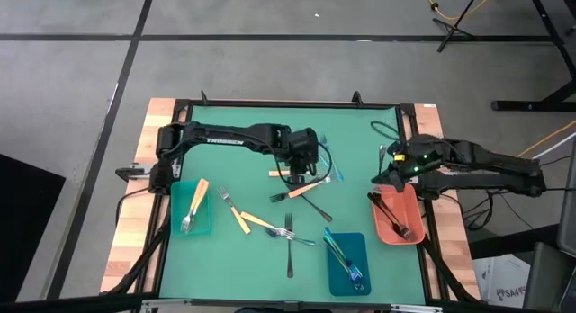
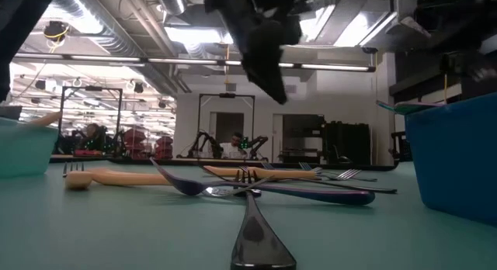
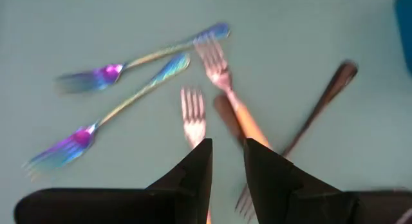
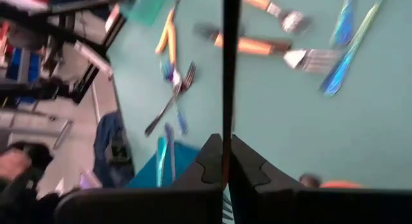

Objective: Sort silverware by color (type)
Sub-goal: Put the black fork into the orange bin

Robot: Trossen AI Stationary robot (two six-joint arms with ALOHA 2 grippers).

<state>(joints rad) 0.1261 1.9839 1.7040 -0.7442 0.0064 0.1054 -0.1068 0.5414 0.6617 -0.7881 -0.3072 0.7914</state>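
Currently: teal tray (image 1: 200, 225) holds 1 orange-handled fork (image 1: 193, 205); right end effector (image 4: 226, 161) clamps black utensil (image 4: 228, 69); left end effector (image 3: 226, 161) part-open, empty.

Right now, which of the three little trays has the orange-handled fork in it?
The light teal tray beside the left arm's base: it holds the orange-handled fork. The dark blue tray has iridescent pieces, the salmon tray dark ones.
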